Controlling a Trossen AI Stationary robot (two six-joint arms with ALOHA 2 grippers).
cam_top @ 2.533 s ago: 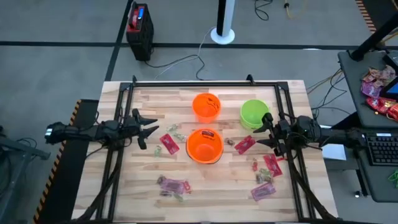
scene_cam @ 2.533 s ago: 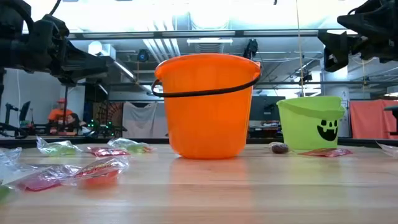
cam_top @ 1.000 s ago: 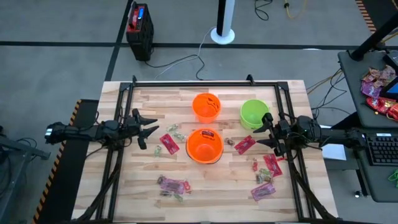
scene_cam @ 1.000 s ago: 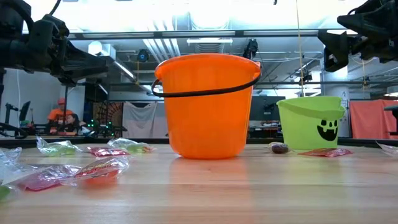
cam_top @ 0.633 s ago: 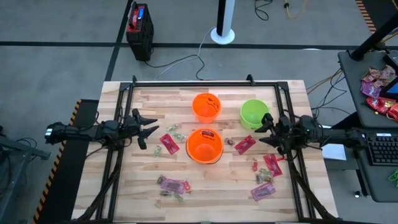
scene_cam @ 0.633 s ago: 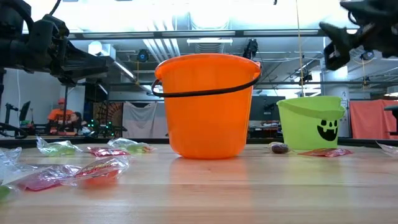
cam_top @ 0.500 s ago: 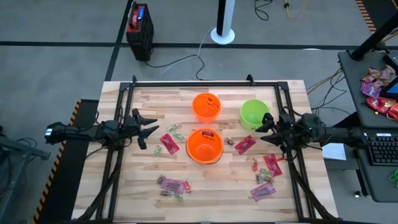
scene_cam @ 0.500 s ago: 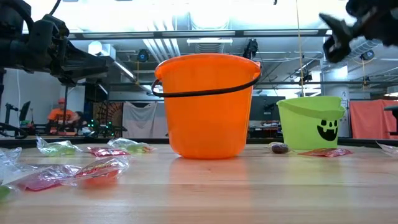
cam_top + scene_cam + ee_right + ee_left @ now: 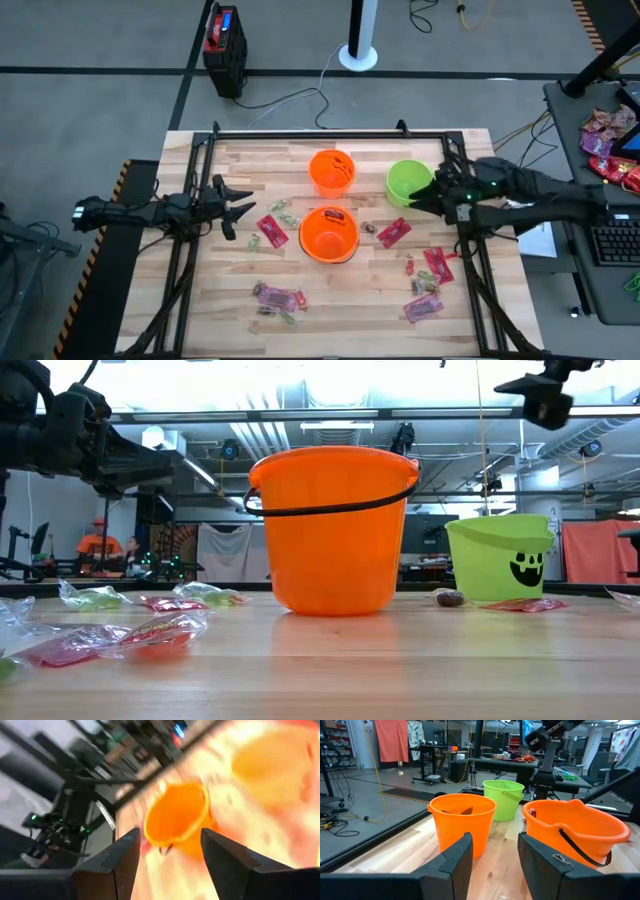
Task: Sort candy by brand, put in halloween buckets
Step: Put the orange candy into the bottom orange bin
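Observation:
Three halloween buckets stand mid-table: an orange one (image 9: 332, 170) at the far side, an orange one (image 9: 329, 233) nearer, and a lime green one (image 9: 408, 182) to the right. Candy lies loose on the wood: red packets (image 9: 271, 230) (image 9: 393, 232) (image 9: 437, 265), pink packets (image 9: 278, 296) (image 9: 422, 307) and small green pieces (image 9: 281, 208). My left gripper (image 9: 240, 208) hovers open at the table's left, pointing level at the buckets (image 9: 462, 820). My right gripper (image 9: 420, 200) is open and raised high beside the green bucket (image 9: 500, 557), holding nothing.
A black frame (image 9: 300, 133) runs along the table's far and side edges. Bare wood lies along the near edge. A black-and-red box (image 9: 224, 40) with a cable stands on the floor beyond the table. A side desk at the right (image 9: 610, 140) holds more packets.
My right gripper has risen well above the table, rolled about its own axis and tipped to point slanting down toward the buckets. It stays open and empty. The left arm, buckets and candy have kept still.

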